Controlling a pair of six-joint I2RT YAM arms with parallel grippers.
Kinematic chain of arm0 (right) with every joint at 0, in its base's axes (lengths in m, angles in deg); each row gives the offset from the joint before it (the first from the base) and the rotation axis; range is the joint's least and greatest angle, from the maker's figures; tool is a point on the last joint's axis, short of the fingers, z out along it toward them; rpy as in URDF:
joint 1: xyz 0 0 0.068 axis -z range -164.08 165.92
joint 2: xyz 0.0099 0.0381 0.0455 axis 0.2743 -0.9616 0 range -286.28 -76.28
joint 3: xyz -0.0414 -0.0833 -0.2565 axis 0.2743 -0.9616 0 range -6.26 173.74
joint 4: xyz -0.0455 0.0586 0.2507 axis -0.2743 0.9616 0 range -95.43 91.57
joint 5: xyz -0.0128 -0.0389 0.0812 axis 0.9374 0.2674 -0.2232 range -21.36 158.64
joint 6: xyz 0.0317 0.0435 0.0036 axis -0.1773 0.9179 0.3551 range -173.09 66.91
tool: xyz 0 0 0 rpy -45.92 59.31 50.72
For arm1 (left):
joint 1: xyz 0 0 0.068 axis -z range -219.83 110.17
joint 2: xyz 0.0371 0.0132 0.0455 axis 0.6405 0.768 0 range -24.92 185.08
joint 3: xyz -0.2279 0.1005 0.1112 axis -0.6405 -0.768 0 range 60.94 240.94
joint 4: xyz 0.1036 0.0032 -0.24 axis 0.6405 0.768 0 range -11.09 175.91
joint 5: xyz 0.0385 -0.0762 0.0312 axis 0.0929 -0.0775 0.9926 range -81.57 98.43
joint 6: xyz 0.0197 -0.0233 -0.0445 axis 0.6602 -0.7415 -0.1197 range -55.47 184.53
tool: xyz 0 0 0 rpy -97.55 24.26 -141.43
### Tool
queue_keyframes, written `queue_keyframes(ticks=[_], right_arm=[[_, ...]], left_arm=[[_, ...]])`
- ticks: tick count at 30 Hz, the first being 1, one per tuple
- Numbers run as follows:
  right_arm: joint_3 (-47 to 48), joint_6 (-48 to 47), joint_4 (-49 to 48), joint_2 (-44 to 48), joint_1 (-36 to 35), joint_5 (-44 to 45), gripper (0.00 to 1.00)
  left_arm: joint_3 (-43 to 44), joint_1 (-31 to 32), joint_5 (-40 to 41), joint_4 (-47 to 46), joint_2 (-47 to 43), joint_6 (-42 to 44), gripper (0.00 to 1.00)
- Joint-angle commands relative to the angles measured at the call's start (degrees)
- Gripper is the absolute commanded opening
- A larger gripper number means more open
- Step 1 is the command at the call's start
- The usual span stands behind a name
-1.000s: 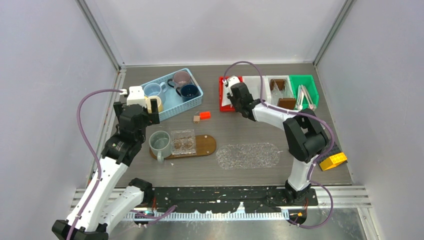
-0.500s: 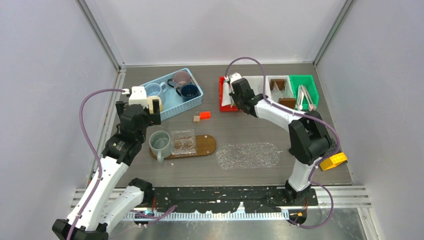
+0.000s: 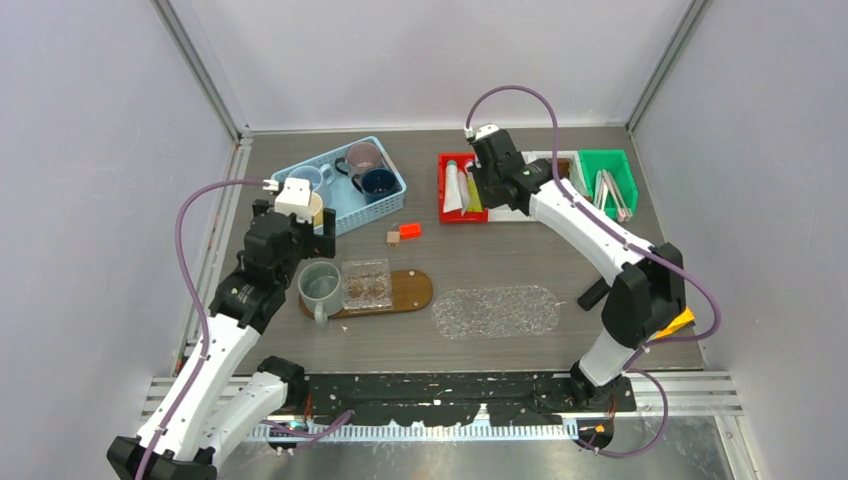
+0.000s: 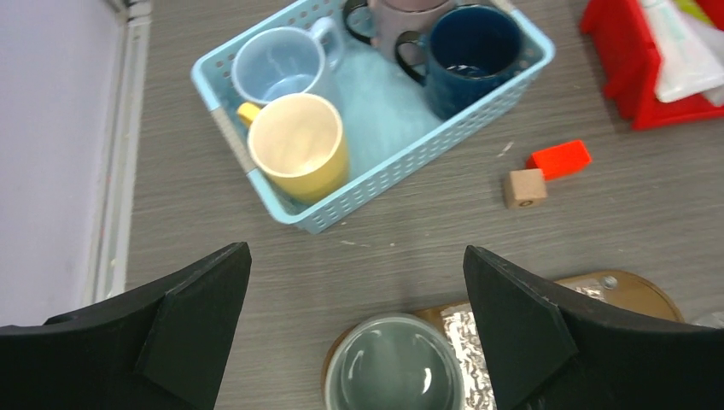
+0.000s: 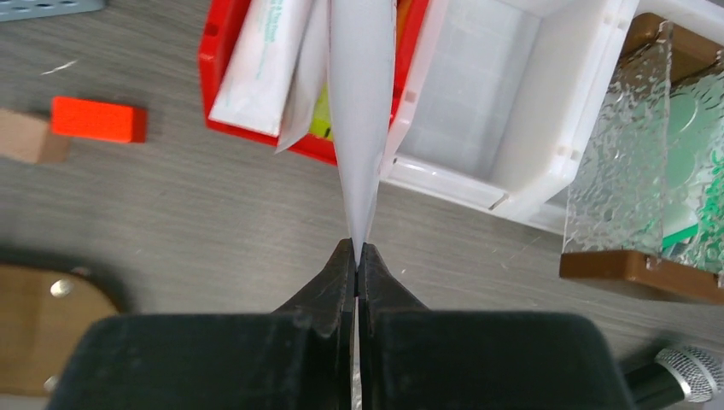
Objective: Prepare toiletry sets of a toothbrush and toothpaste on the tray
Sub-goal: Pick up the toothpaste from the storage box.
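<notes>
My right gripper [image 5: 356,252] is shut on the flat crimped end of a white toothpaste tube [image 5: 363,102], which hangs over the near wall of the red bin [image 5: 218,64]. More tubes [image 5: 260,60] lie in that bin. In the top view this gripper [image 3: 478,193] is above the red bin [image 3: 447,213]. My left gripper [image 4: 357,256] stands open and empty above the table, just behind the grey-green mug [image 4: 394,367] on the wooden tray [image 3: 410,290]. Toothbrushes [image 3: 608,193] lie in the green bin [image 3: 628,172].
A blue basket [image 4: 359,184] holds yellow [image 4: 299,145], light blue [image 4: 277,68], navy [image 4: 470,55] and mauve [image 4: 401,13] mugs. An orange block [image 4: 559,160] and a wooden block [image 4: 523,188] lie between basket and red bin. A clear oval tray [image 3: 495,312] lies right of the wooden one.
The right gripper has shut on a toothpaste tube in the red bin and lifted it, swinging back and to the right. The left gripper moved slightly to the right, still open.
</notes>
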Motion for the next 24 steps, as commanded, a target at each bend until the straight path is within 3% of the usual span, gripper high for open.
queue_keyframes(ticks=[1, 5, 10, 15, 24], right_arm=[[3.04, 4.03, 4.55, 7.8, -1.65, -7.32, 0.01], [1.71, 5.76, 4.22, 12.31, -2.05, -18.66, 0.01], [-1.05, 7.5, 1.39, 17.6, -2.11, -31.0, 0.01], [-2.26, 8.96, -0.6, 19.19, -2.11, -42.26, 0.01], [-4.19, 12.42, -6.19, 20.58, -2.09, -54.23, 0.01]], left_arm=[[-0.91, -0.32, -11.67, -5.5, -1.5, 2.09, 1.0], [-0.67, -0.32, -17.96, -7.08, -1.57, -0.28, 1.0], [1.17, -0.32, -24.65, -10.83, 0.92, -13.01, 1.0], [-0.72, -0.52, -29.63, -21.33, 2.71, -25.56, 1.0], [-1.89, -5.62, -49.84, -36.3, 8.46, -38.14, 1.0]])
